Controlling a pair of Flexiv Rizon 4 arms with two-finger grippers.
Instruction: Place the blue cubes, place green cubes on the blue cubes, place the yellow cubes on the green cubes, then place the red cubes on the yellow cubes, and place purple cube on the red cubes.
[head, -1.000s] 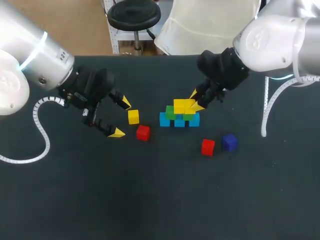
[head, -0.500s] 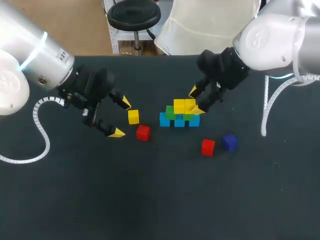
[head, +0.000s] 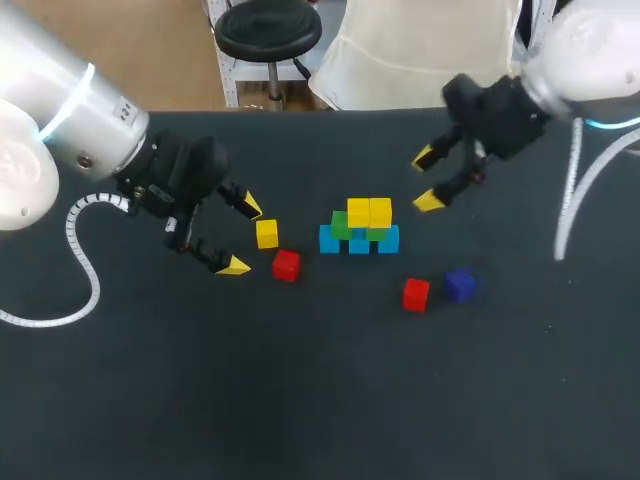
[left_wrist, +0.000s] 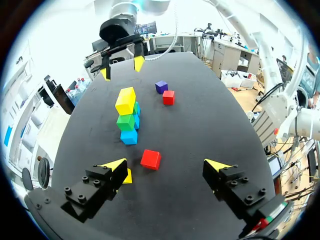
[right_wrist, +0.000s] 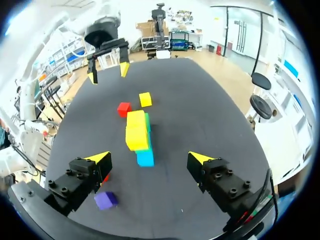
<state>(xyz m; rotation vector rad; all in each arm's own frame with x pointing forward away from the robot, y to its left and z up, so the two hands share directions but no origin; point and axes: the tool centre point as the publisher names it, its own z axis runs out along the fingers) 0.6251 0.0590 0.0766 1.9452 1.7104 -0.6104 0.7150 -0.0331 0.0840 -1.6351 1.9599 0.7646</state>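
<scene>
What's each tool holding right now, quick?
Left tool: open, holding nothing.
Right tool: open, holding nothing.

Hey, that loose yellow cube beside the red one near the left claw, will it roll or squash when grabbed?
Rolling seems unlikely: the yellow cube has flat faces and sits square on the table. Its crisp edges suggest it is rigid, so probably no squashing. It looks small beside the left claw, so likely light and easily nudged.
</scene>
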